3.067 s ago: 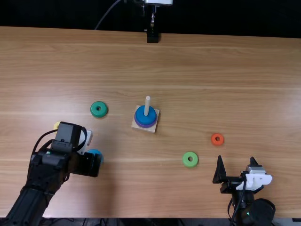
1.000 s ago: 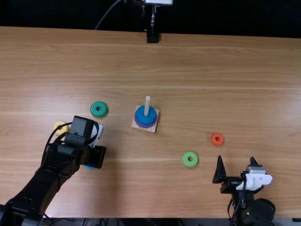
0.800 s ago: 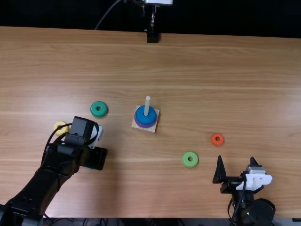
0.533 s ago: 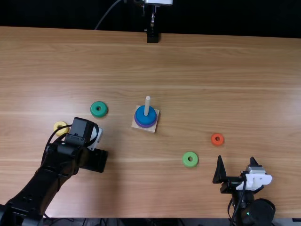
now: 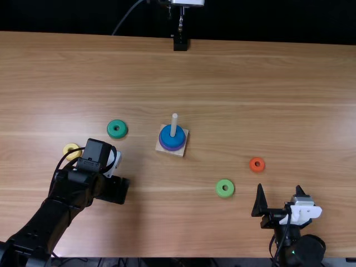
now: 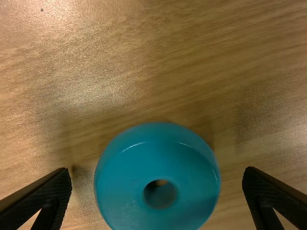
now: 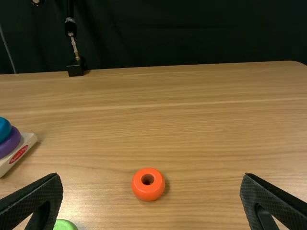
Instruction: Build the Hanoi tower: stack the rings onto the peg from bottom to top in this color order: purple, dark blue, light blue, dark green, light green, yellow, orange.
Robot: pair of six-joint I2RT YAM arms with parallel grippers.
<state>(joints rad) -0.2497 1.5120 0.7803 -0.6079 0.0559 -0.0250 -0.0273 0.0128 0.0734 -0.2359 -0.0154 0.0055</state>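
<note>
Light blue ring (image 6: 129, 191) on table, cut off by left wrist view's edge.
Light green ring (image 7: 65, 224) cropped, right wrist view; whole in top view, where peg (image 5: 174, 125) carries purple ring (image 5: 171, 148), dark blue ring (image 5: 167, 135). Left gripper (image 5: 113, 190) wide open around light blue, untouching; right gripper (image 5: 280, 194) open, empty.

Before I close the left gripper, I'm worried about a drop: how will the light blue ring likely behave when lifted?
The light blue ring looks stiff, with a clean round outline, so it probably won't squash. Its glossy highlights suggest it could slip in a loose grip. Lying flat on the table, it seems unlikely to roll.
</note>
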